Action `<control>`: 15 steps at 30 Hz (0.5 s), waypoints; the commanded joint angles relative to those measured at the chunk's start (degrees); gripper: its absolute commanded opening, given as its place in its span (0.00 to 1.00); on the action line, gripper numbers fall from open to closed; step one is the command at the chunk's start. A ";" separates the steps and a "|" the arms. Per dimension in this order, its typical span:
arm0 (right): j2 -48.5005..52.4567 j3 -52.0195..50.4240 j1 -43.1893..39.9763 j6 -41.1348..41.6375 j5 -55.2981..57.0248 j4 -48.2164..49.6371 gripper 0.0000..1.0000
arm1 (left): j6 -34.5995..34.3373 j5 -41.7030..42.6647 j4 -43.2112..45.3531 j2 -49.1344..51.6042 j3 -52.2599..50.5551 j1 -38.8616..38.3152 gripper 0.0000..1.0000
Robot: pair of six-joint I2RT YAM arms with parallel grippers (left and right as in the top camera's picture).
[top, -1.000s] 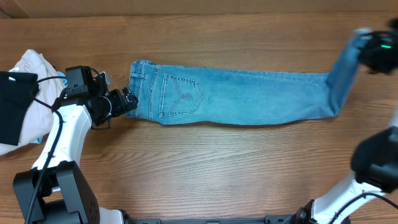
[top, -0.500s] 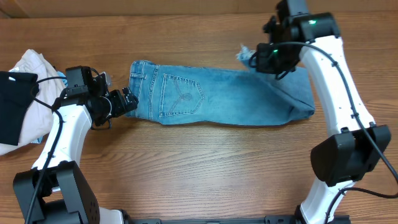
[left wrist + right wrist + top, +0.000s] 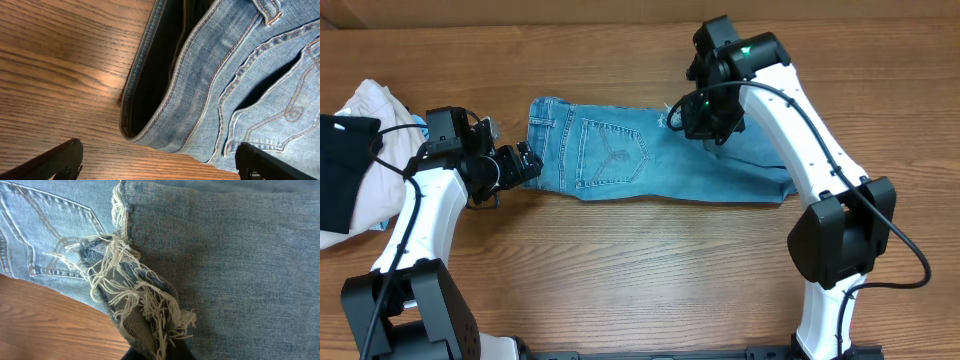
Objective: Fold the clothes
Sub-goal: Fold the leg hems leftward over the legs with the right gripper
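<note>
Overhead, light-blue jeans point(image 3: 620, 155) lie across the wooden table point(image 3: 640, 270), waistband point(image 3: 150, 85) toward nine o'clock. Left gripper point(image 3: 527, 163) waits open beside the waistband. Right gripper point(image 3: 703, 122) pinches the frayed hem point(image 3: 145, 300) above the doubled-over legs.

Right wrist cam: the frayed hem point(image 3: 145, 305) of the jeans point(image 3: 620, 150) pretty much buries the right gripper point(image 3: 156, 355), with just a dark sliver of jaws at the bottom edge. Overhead, the arm blocks that grip too. Left gripper point(image 3: 160, 162): only its jaws' tips poke in. White garment point(image 3: 365, 110) and black garment point(image 3: 340, 170) run off the left edge.
</note>
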 commanded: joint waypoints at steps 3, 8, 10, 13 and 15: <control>-0.17 0.15 2.14 -0.90 -5.01 0.17 0.34 | -0.81 0.85 0.00 -1.64 1.40 -0.44 1.00; -0.33 0.33 2.14 -3.89 -5.86 -0.11 0.39 | -0.79 0.85 -0.02 -1.64 1.40 -0.44 1.00; -0.83 0.61 1.20 -3.56 -2.67 -0.28 0.39 | -0.76 0.83 -0.11 -1.64 1.40 -0.44 1.00; -2.29 2.45 -1.99 3.23 8.22 -1.97 0.39 | -0.59 0.83 -0.24 -1.64 1.40 -0.44 1.00; -3.87 3.37 -6.03 10.12 18.82 -4.13 0.39 | -0.59 0.83 -0.24 -1.64 1.40 -0.44 1.00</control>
